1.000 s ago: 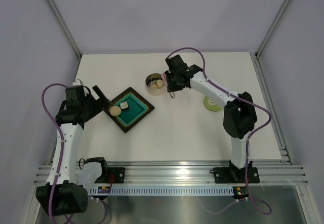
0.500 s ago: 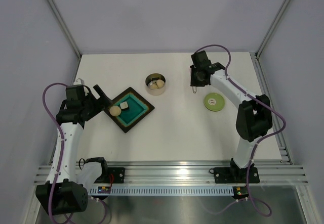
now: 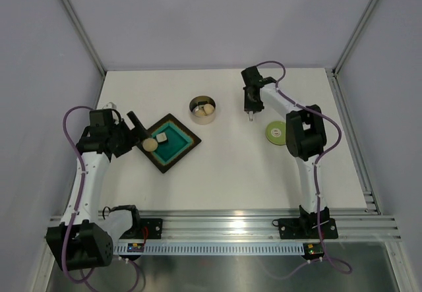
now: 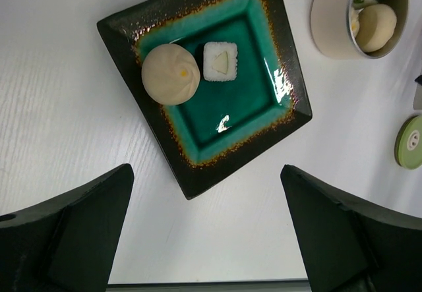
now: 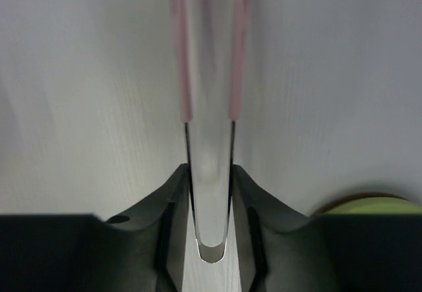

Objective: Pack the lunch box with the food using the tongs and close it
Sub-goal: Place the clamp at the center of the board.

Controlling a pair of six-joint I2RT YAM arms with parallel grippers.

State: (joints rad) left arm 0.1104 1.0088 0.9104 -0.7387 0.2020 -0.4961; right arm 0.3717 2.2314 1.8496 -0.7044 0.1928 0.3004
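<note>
right gripper (image 5: 211,193) pinched the tongs (image 5: 181,61), clear only on its wrist cam, left gripper (image 4: 208,239) spread wide near the tray (image 4: 122,29)

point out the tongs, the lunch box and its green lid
tongs (image 5: 181,68), right wrist view, on one pink arm
lunch box (image 4: 328,18), left wrist view, on its outer wall
lid (image 3: 277,133), top external view, on its centre
</note>
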